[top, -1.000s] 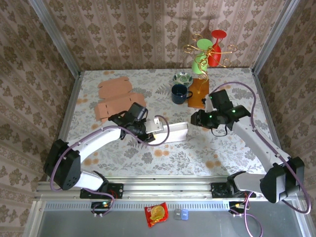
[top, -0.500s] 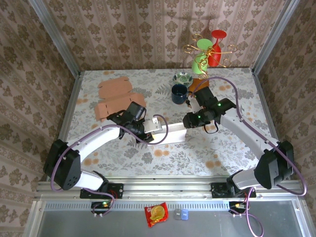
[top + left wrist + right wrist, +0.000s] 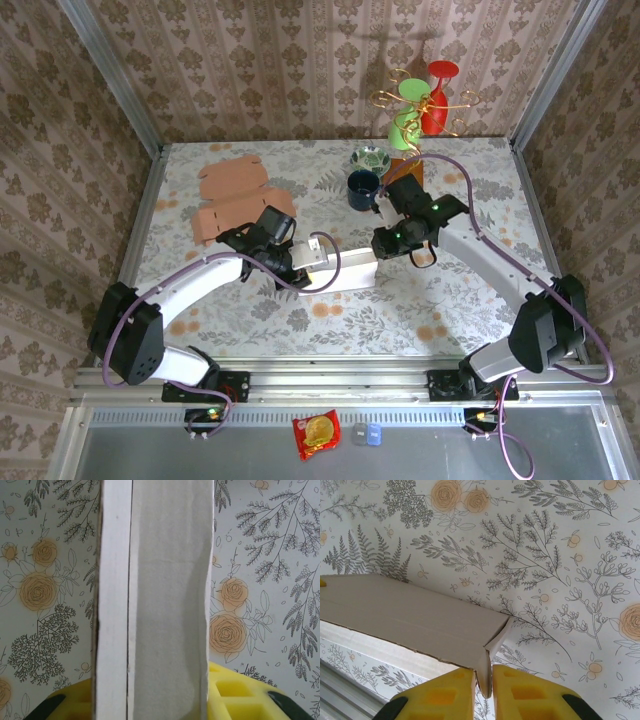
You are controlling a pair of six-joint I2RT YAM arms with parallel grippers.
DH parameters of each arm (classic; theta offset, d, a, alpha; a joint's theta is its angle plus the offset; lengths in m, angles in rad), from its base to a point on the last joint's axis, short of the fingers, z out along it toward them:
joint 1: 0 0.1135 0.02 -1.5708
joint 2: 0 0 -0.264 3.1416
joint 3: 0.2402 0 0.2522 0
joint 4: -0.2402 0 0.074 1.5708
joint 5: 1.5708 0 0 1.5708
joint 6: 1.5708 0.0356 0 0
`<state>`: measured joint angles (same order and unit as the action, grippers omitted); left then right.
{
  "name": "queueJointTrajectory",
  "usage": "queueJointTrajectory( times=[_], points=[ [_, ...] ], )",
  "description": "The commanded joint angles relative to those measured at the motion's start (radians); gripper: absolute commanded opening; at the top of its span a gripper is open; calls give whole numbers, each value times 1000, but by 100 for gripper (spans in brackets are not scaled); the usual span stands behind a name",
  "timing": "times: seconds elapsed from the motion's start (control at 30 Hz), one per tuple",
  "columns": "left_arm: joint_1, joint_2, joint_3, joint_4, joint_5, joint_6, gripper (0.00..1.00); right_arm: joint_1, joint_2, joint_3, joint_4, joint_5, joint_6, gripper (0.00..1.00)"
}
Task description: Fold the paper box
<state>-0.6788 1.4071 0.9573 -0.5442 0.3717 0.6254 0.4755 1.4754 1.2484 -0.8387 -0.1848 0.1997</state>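
Note:
A white paper box (image 3: 347, 270) lies long and narrow at the middle of the table, between both arms. My left gripper (image 3: 312, 266) is shut on its left end. In the left wrist view the box (image 3: 160, 595) runs up between the yellow pads (image 3: 240, 695), and my left gripper (image 3: 155, 702) clamps its sides. My right gripper (image 3: 381, 246) is at the box's right end. In the right wrist view the box's end flap (image 3: 487, 667) stands between the yellow pads (image 3: 440, 695), with my right gripper (image 3: 484, 682) closing on it.
Flat brown cardboard blanks (image 3: 238, 202) lie at the back left. A dark blue mug (image 3: 363, 188), a metal bowl (image 3: 370, 158), an orange stand (image 3: 403, 186) and a wire rack with coloured glasses (image 3: 421, 100) crowd the back right, close behind my right arm.
My right arm has swung left to the box's right end and its jaws are closing on the end flap. The left arm and the box have stayed put.

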Motion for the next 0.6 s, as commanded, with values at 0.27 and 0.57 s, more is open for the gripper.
queueJointTrajectory(
  times=[0.27, 0.57],
  points=[
    [4, 13, 29, -28, 21, -1, 30, 30, 23, 44, -35, 91, 2, 0],
    [4, 29, 49, -18, -2, -56, 17, 51, 29, 73, -76, 105, 139, 0]
  ],
)
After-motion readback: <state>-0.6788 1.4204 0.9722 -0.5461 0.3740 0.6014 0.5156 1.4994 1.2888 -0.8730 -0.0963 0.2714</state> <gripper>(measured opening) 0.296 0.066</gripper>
